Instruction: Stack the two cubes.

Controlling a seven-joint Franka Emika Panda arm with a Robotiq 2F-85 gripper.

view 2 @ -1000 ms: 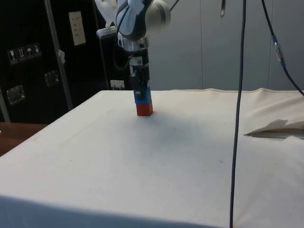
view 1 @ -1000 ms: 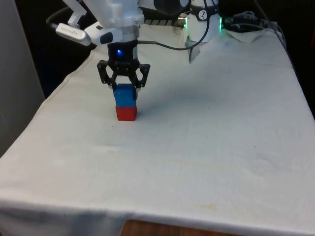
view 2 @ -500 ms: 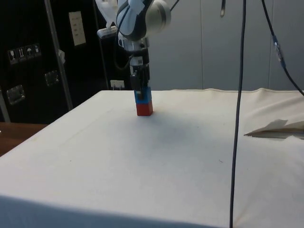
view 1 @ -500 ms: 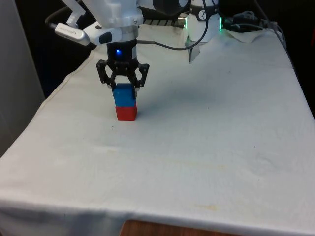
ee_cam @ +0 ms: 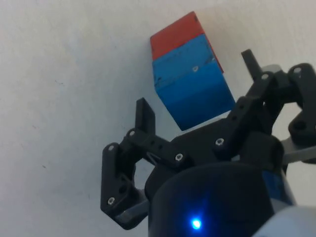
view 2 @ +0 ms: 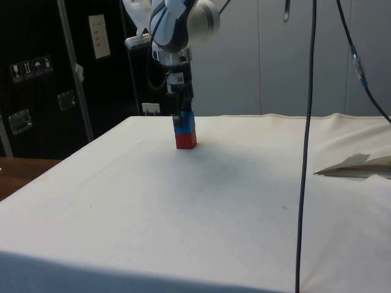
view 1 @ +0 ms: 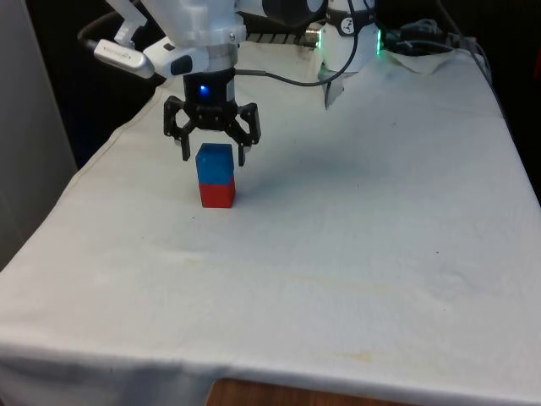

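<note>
Front view: gripper (view 1: 213,154) spread wide, fingers flanking the blue cube (view 1: 215,161), which sits on the red cube (view 1: 217,194) toward the front view's left.

Side view: the 2 cubes look aligned.

Wrist view: fingers (ee_cam: 145,116) clear of blue. Risk: any sideways drift on retreat could clip and topple it.

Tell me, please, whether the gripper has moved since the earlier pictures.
Yes. The gripper has opened its fingers away from the blue cube, which sits unmoved on the red cube.
</note>
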